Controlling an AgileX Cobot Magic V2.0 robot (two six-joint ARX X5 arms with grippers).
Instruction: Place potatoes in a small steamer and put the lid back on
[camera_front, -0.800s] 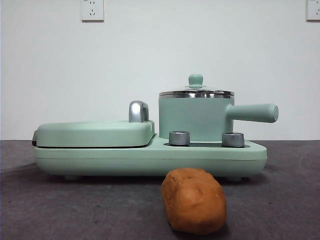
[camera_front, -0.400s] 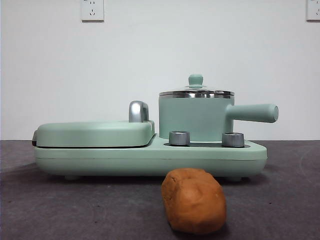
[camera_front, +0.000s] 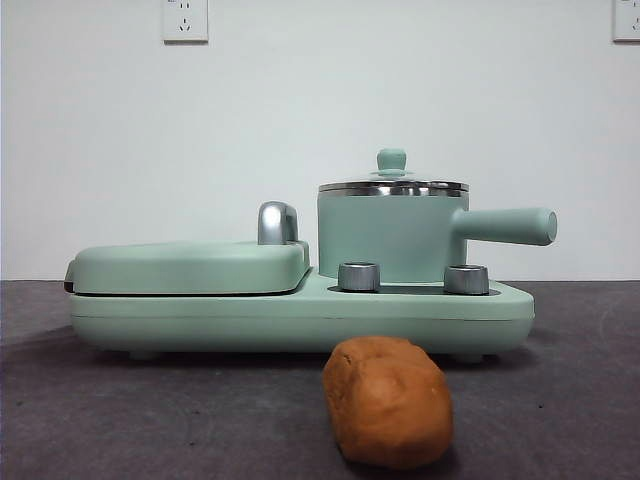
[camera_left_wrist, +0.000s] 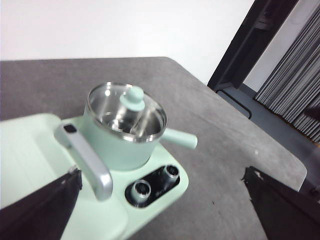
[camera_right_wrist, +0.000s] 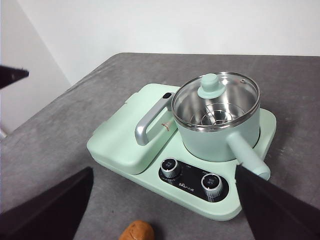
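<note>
Both end effectors spread wide, aloft – potato (camera_front: 388, 402) on table, lid (camera_right_wrist: 216, 100) on steamer (camera_front: 392, 236), wrist-only steel insert.

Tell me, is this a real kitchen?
Probably not: it looks like a test room. A mint-green cooker with a small steamer sits on a bare grey table by a blank white wall with power sockets.

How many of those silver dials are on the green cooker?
2. Both sit on the cooker's front ledge, just in front of the pot: one dial below the pot's side next to the flat cover, the other dial under the pot's handle. No others show.
</note>
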